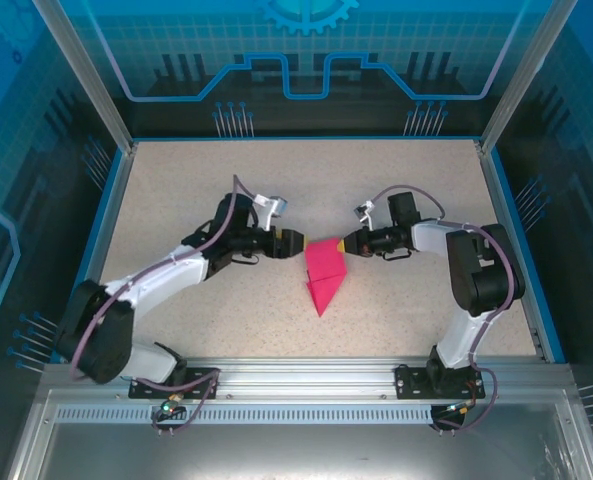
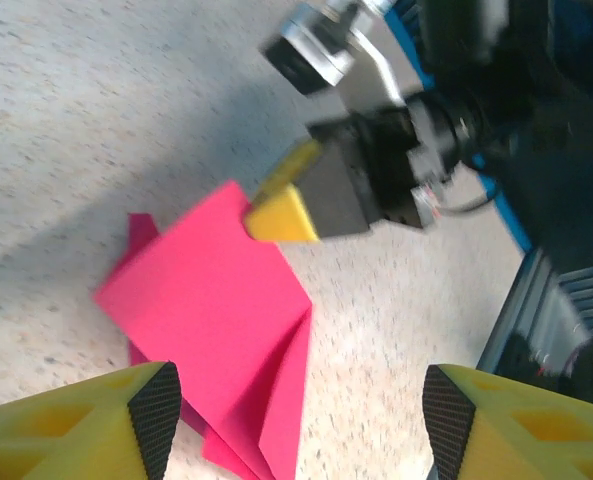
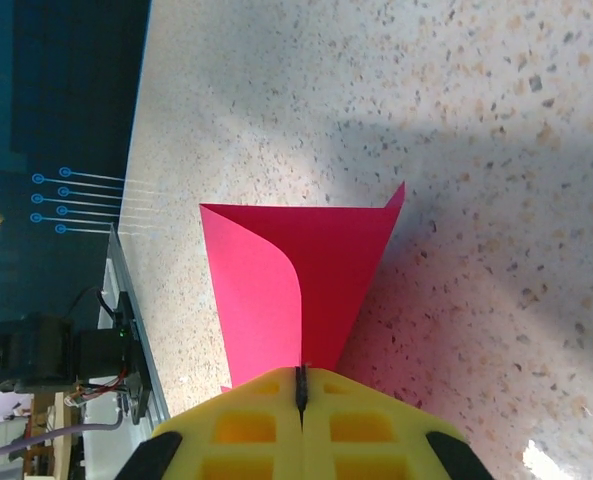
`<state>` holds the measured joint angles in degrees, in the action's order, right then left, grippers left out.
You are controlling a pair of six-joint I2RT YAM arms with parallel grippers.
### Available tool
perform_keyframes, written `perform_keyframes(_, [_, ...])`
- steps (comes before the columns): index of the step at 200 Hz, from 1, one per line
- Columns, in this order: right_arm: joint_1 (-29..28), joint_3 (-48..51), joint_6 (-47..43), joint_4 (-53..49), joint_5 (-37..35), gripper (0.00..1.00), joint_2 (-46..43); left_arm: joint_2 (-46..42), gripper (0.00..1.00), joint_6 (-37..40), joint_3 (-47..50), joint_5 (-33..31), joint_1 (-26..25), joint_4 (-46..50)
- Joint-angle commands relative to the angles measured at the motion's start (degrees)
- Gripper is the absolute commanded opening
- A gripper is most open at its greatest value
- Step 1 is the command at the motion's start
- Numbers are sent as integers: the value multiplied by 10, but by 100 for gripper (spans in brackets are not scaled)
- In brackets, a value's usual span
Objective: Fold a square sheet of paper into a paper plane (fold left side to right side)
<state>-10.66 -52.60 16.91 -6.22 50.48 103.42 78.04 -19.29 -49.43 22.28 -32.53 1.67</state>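
The magenta-pink sheet of paper (image 1: pixel 323 277) lies folded on the table's middle, its point toward the near edge. My right gripper (image 1: pixel 339 243) is shut on the sheet's far right corner, and in the right wrist view the paper (image 3: pixel 306 265) runs straight into the closed jaws of this gripper (image 3: pixel 300 385), one layer curling up. My left gripper (image 1: pixel 294 244) stands open just left of the sheet's far edge. In the left wrist view its gripper (image 2: pixel 298 420) has wide-apart fingertips (image 2: pixel 157 412) above the paper (image 2: pixel 201 300), holding nothing, with the right gripper's yellow tip (image 2: pixel 281 212) on the far corner.
The speckled table (image 1: pixel 176 200) is bounded by blue side rails (image 1: pixel 111 215) and a metal rail (image 1: pixel 306 375) at the near edge where both arm bases are bolted. Dark walls enclose the back and sides.
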Motion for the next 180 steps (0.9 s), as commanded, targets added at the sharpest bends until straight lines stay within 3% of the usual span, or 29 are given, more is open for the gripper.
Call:
perform_keyframes(1, [-17, -2, 32, -33, -17, 0, -16, -13, 69, 40, -14, -146, -82, 147])
perform_keyframes(30, [-29, -20, 55, -71, -44, 0, -19, 12, 72, -11, -26, -264, -173, 170])
perform_keyframes(70, [-45, -39, 86, -101, -71, 0, -20, 100, 75, -32, -105, -371, -247, 235])
perform_keyframes(149, [-59, -45, 115, -101, -91, 0, -20, 274, 77, -61, -257, -512, -316, 379])
perform_keyframes(180, [-62, -46, 119, -97, -91, 0, -15, 305, 76, -72, -271, -528, -324, 391])
